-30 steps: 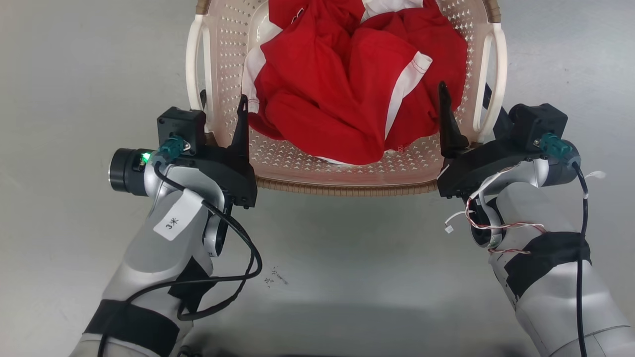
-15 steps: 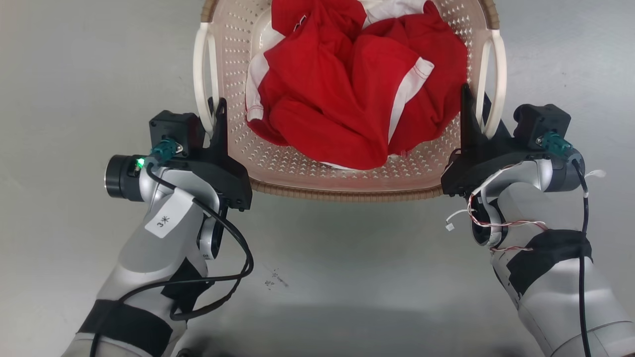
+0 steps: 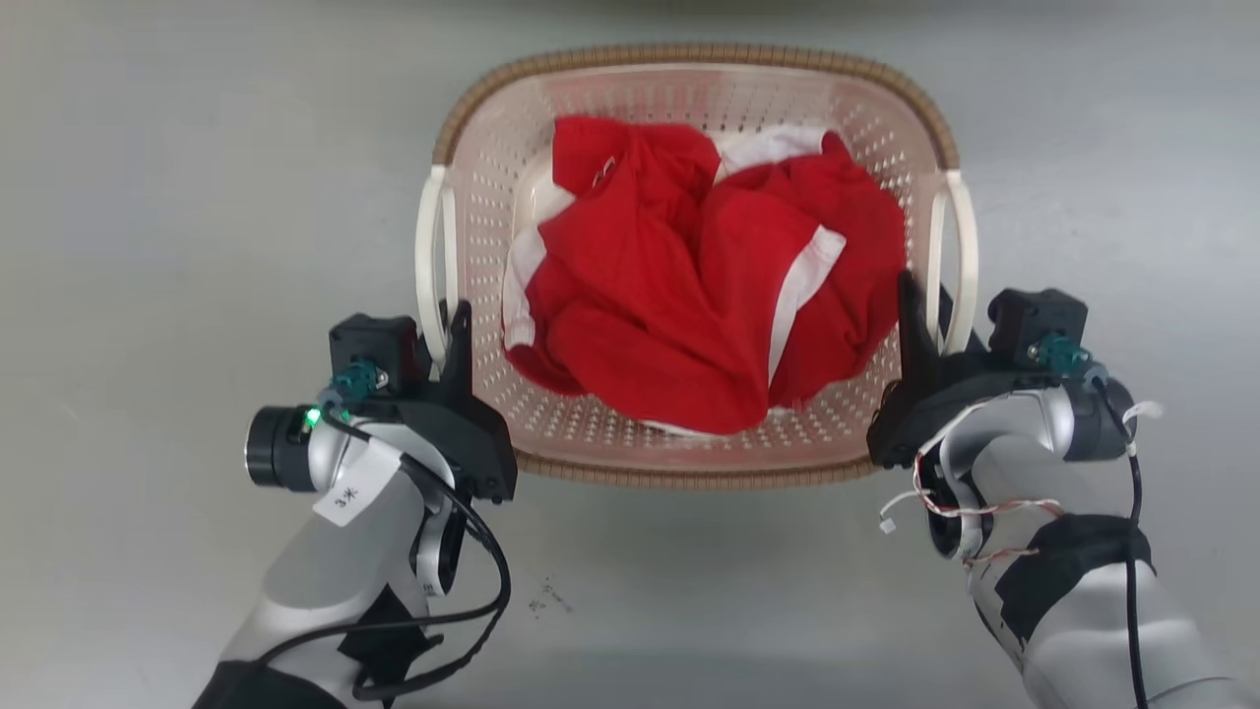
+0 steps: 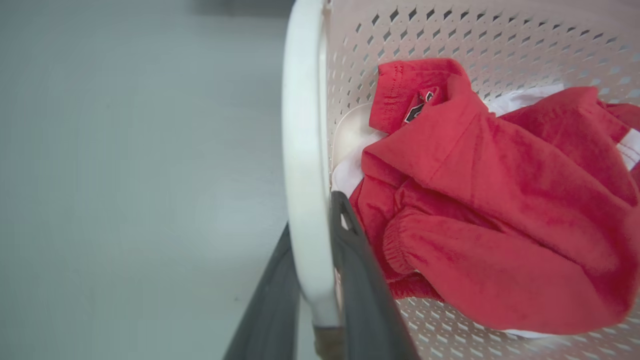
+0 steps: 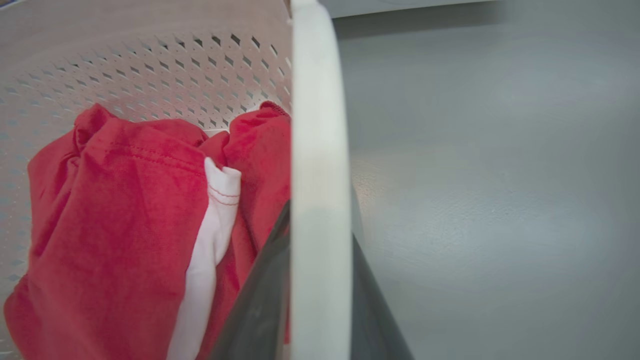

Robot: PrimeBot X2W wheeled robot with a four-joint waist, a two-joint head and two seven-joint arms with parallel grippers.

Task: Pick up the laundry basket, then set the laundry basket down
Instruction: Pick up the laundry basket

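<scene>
Two grips are set: left pincer [image 3: 440, 330] pinches the left handle [image 3: 430, 246], right pincer [image 3: 927, 305] the right handle [image 3: 965, 246]. Basket [image 3: 689, 54] sits centred between my arms over the floor [image 3: 148, 197]; contact I cannot tell. Likely step: lift. Next: carry level, keeping both closed.

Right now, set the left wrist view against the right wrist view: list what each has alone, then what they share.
Left wrist view: the left claw clamps the left handle; a red collar with a dark label. Right wrist view: the right claw clamps the right handle, beside a white stripe. Both: the laundry basket, red clothing, grey floor.
</scene>
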